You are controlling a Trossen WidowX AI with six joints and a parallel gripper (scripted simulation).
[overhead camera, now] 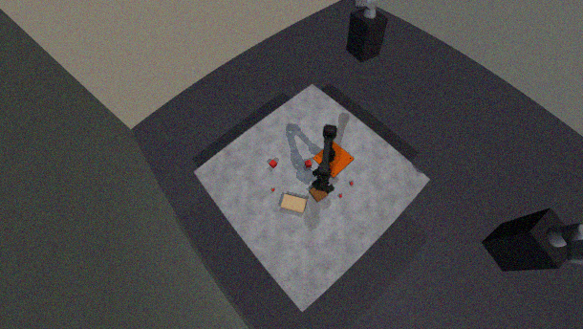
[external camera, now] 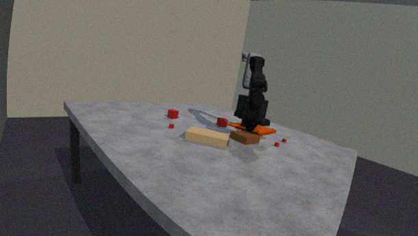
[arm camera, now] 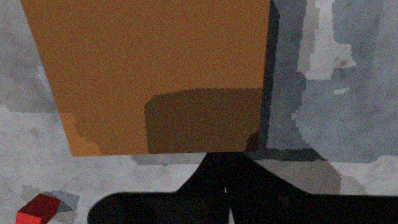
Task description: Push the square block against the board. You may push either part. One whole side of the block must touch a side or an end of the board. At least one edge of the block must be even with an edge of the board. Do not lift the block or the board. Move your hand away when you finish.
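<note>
The square brown block (overhead camera: pixel 317 194) (external camera: pixel 244 136) (arm camera: pixel 150 55) lies flat on the table. The light tan board (overhead camera: pixel 293 203) (external camera: pixel 206 137) lies flat close to it, left of it in the top and exterior views. A small gap shows between them in the top view, and the block is turned, with a corner towards the board. The board is not in the wrist view. My gripper (arm camera: pixel 219 148) is shut and empty. Its tips are low at one edge of the block, on the side by the arm's base; whether they touch it I cannot tell. The arm hides part of the block in the top view.
The orange base plate (overhead camera: pixel 343 160) (external camera: pixel 268 131) lies behind the block. Two larger red cubes (overhead camera: pixel 272 164) (external camera: pixel 173 114) (overhead camera: pixel 308 164) (external camera: pixel 222 122) are beyond the board and block. Small red cubes (overhead camera: pixel 272 189) (external camera: pixel 171 126) (overhead camera: pixel 351 183) (external camera: pixel 284 140) (overhead camera: pixel 340 195) (external camera: pixel 277 145) lie to either side.
</note>
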